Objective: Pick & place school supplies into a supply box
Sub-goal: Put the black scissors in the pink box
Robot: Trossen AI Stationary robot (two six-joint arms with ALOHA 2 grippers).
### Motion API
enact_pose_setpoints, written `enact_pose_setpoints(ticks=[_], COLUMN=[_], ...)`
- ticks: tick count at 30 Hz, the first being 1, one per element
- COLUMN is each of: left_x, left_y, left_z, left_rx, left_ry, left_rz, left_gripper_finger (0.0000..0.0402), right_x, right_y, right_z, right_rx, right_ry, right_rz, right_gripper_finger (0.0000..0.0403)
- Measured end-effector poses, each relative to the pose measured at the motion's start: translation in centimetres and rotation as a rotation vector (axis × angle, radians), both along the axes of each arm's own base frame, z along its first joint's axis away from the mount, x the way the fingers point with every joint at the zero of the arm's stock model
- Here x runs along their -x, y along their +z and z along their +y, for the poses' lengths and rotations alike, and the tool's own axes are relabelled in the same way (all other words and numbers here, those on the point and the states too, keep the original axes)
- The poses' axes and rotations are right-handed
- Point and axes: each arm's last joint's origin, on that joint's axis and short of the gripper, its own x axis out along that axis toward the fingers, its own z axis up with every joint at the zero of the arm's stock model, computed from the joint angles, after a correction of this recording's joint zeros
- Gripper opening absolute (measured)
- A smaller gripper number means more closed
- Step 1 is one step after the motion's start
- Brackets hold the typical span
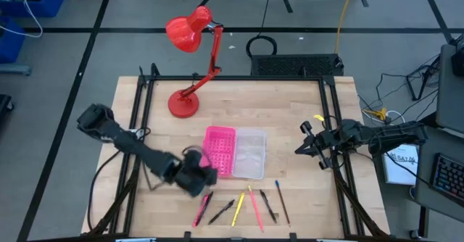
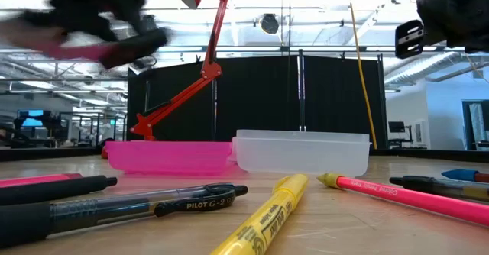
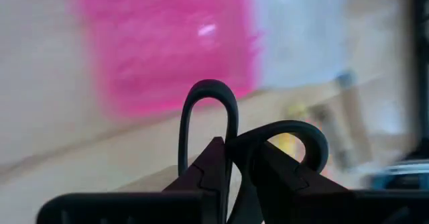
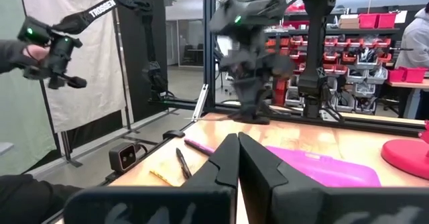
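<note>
left gripper (image 3: 231, 177) gripping scissors (image 3: 251, 140) (blades hidden) | blurring lower left beside supply box (image 1: 233, 151) | right gripper (image 1: 303, 146) sitting closed, empty, right edge

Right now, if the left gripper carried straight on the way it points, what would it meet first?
Most likely the pink half of the supply box. The left gripper, holding the scissors by the handles, faces it in its wrist view, though blur leaves the depth unclear.
</note>
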Motion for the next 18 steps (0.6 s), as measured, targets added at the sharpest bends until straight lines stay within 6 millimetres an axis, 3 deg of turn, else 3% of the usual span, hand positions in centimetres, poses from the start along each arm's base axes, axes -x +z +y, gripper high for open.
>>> enact_pose_setpoints(ticks=[8, 12, 18], left_x=[-5.9, -8.6, -14.0], left_y=[2.2, 3.8, 5.1], left_z=[6.5, 9.5, 12.1], left_rx=[-0.065, -0.113, -0.111], left_ry=[-0.105, -0.142, -0.217], left_rz=[-0.236, -0.196, -0.117], left_gripper_finger=[0.0059, 0.0059, 0.0059], right_x=[0.0, 0.0, -0.1], right_y=[-0.3, -0.3, -0.4], right_z=[0.0, 0.0, 0.0], right_rx=[0.007, 0.025, 0.027], right_ry=[-0.001, -0.002, -0.003], right_rz=[0.025, 0.025, 0.038], right_gripper_finger=[0.0, 0.0, 0.0])
